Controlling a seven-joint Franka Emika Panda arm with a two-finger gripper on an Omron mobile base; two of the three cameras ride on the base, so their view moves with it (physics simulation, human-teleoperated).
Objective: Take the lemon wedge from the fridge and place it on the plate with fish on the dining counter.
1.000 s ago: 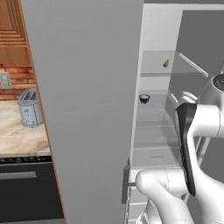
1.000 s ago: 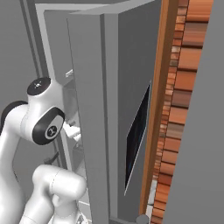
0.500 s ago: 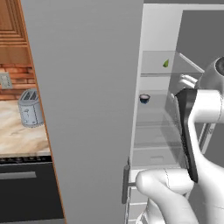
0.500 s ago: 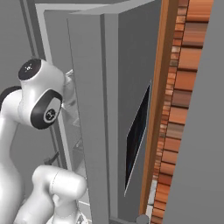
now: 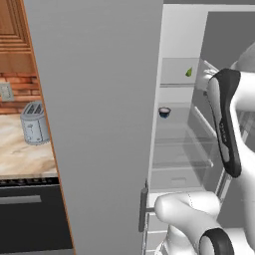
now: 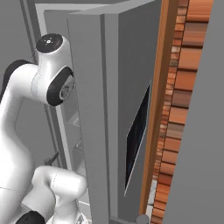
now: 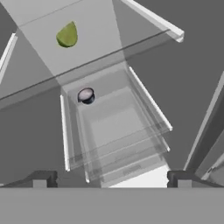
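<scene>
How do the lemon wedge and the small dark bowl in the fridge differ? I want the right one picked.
The lemon wedge is yellow-green and teardrop-shaped; the bowl is round and dark with a pale inside. The wedge lies on the upper glass shelf, while the bowl sits on the shelf below it. In the hand view the wedge looks somewhat larger than the bowl. Both are small, stand alone, and sit towards the back of the open fridge.
</scene>
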